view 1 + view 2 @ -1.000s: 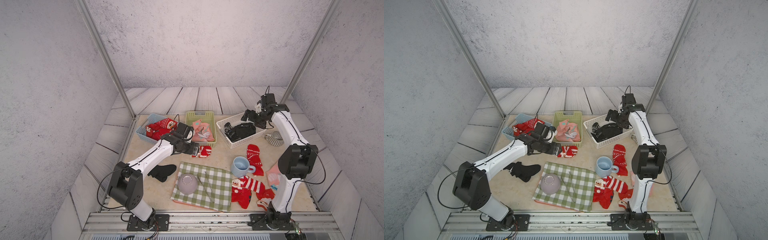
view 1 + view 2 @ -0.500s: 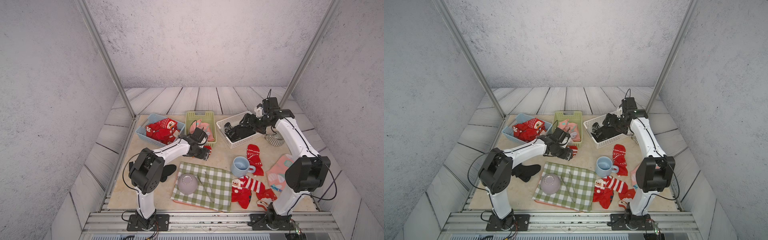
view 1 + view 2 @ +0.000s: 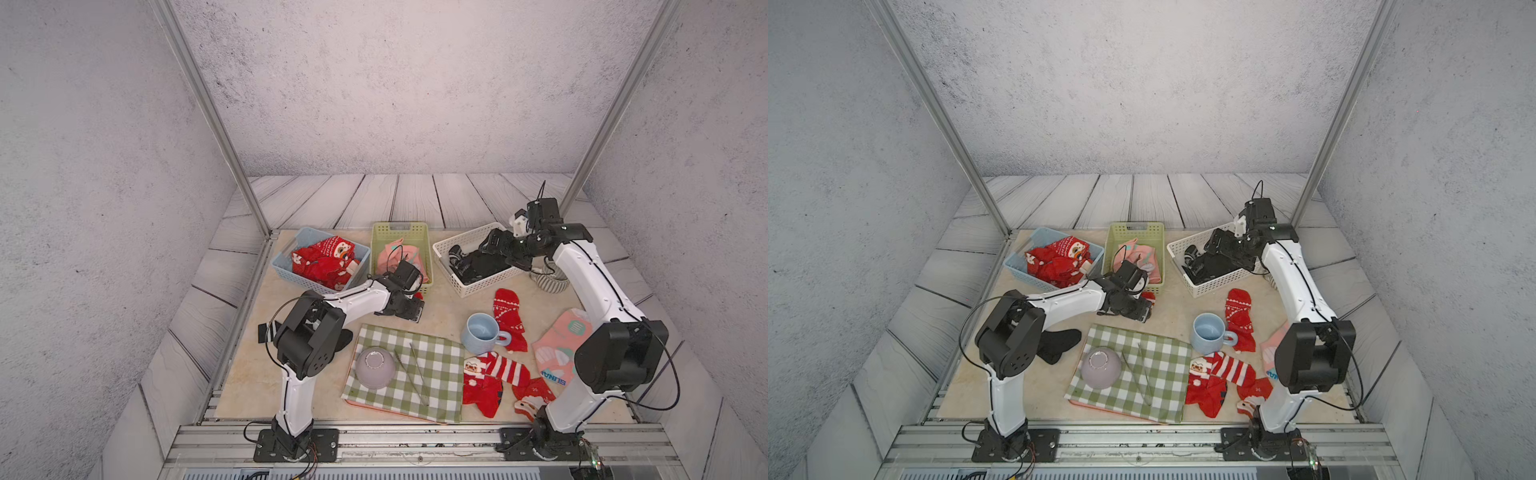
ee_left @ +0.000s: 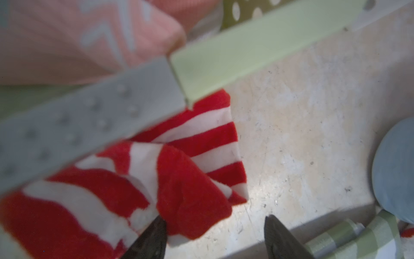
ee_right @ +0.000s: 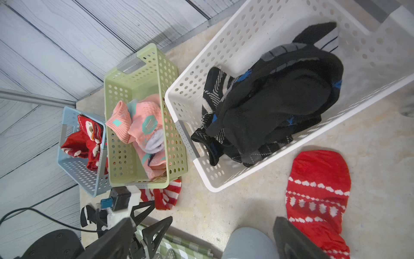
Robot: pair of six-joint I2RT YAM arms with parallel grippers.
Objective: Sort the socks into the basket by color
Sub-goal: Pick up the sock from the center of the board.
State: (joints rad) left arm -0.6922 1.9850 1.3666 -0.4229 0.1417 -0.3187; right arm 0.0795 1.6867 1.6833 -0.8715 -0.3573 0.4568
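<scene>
The blue basket [image 3: 286, 259] at the far left of the desk [image 3: 449, 299] already holds a heap of red socks. Just beside it stands the green basket [image 3: 401, 227] with the pink ones. The sock that matters now is the red-and-white striped sock [image 4: 201, 143], which lies crumpled on the desk, pressed against the green basket's near wall and partly tucked under its rim.

The left end effector [image 4: 215, 235] is down at this sock, its jaws part-way apart and gripping nothing. In the left wrist view one fingertip sits at the sock's folded red flap while the other stands over bare desk, so the flap lies between them, directly ahead. The sock's length seems to run along the basket wall — roughly across the line of approach — which suits a pinch on the fold. The left arm is far nearer, so this looks like its pick, and the blue basket lies close on its outer side.

Further right, the right end effector [image 3: 492, 249] hangs wide and empty over the white basket [image 3: 482, 284], where the black socks [image 5: 280, 107] are piled. Loose socks lie near that arm's base — a red one with white hearts [image 3: 509, 316] beside the blue mug [image 3: 480, 332], and a pink one [image 3: 561, 345].
</scene>
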